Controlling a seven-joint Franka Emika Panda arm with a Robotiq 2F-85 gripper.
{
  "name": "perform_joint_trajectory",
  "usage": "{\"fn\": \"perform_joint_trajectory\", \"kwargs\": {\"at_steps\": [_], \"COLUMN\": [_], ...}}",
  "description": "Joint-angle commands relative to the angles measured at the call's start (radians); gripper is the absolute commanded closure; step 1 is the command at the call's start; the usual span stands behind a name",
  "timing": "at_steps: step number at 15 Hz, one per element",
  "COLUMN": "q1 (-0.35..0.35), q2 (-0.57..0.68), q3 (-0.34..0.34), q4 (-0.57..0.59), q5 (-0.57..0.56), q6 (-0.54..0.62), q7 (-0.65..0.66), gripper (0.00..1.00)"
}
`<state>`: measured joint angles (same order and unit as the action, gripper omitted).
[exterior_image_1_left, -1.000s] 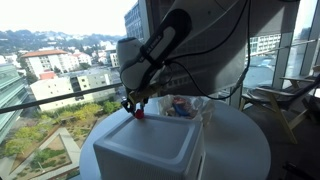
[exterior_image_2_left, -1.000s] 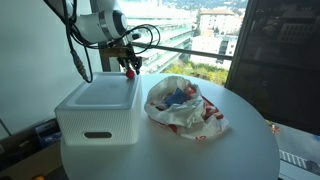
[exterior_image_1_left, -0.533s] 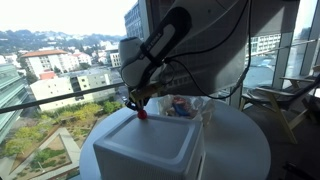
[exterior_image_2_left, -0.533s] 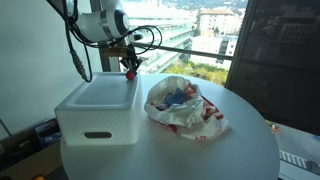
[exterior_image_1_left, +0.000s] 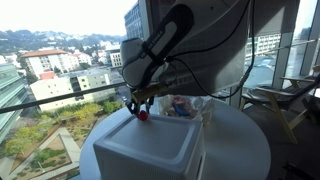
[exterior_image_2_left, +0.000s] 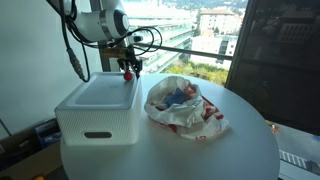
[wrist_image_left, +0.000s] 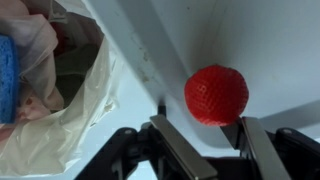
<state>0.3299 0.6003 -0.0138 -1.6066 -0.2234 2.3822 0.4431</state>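
My gripper (exterior_image_1_left: 140, 103) hangs over the far edge of a white plastic bin (exterior_image_1_left: 150, 152), which also shows in an exterior view (exterior_image_2_left: 95, 118). Its jaws (wrist_image_left: 212, 142) are spread open. A red dimpled ball (wrist_image_left: 217, 95) sits just past the fingertips, over the bin's white top, close to one finger and clear of the other. The ball appears in both exterior views (exterior_image_1_left: 143, 115) (exterior_image_2_left: 129, 73), right under the gripper (exterior_image_2_left: 128, 65).
A crumpled clear plastic bag (exterior_image_2_left: 185, 108) with blue and red items lies on the round white table (exterior_image_2_left: 240, 150) next to the bin; it also shows in the wrist view (wrist_image_left: 60, 100). Windows and a railing stand just behind the table.
The jaws have spread apart and the red ball still sits on the bin's top. The arm has barely moved.
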Motion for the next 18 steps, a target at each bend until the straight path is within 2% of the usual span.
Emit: {"fn": "perform_joint_trajectory", "kwargs": {"at_steps": [1,3,5,6,8,11,14,18], "q1": [0.002,0.006,0.010,0.013,0.016,0.023,0.034,0.020], "q2": [-0.037,-0.042,-0.048,-0.049,-0.059,-0.082,-0.104,-0.162], "q3": [0.019,0.026,0.029,0.026,0.024,0.021,0.011,-0.014], "q4": [-0.043,-0.057,-0.074,-0.078,-0.088,-0.106,-0.127,-0.184], "q5": [0.016,0.016,0.010,0.003,0.001,-0.008,-0.029,-0.052], "q6": [-0.015,-0.018,-0.012,-0.009,-0.012,-0.012,-0.020,0.020], "q7": [-0.022,-0.022,-0.022,-0.020,-0.014,-0.004,0.014,0.052], "gripper": [0.09,0.00,0.00,0.25,0.27,0.53,0.74,0.74]}}
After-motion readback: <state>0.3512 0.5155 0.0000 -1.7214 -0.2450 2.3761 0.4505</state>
